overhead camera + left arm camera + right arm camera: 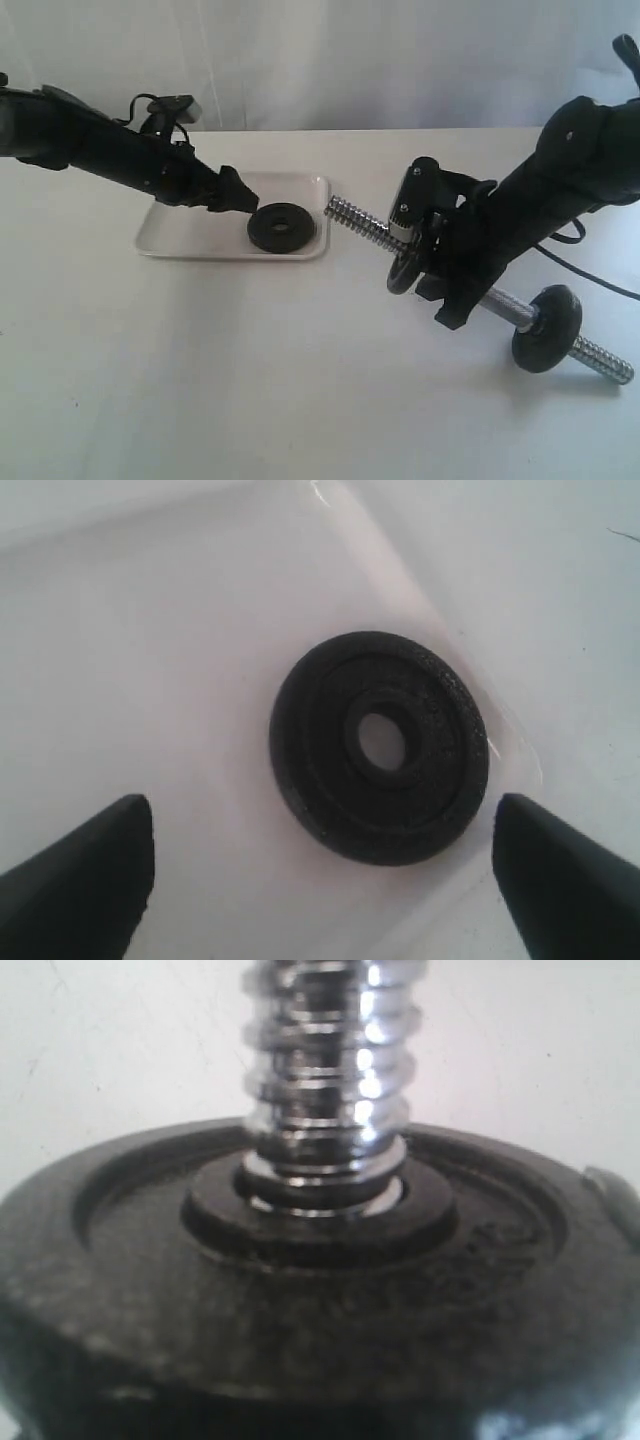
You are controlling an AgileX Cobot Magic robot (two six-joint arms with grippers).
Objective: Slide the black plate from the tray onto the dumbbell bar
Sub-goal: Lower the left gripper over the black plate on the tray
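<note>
Two left gripper [238,194] fingers [95,875] are spread either side of the black plate [380,745] in the tray [175,236]; right gripper [425,262] closure cannot be told.

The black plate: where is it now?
In the exterior view, the black plate lies flat in the tray, at its right end, between the left gripper and the dumbbell bar.

The black plate [281,228] is laid flat in the tray [180,232], the left gripper [240,196] just beside it. The dumbbell bar [358,219] (twisty end near the tray) is at the right gripper [432,262]; whether that is closed on it cannot be told.
</note>
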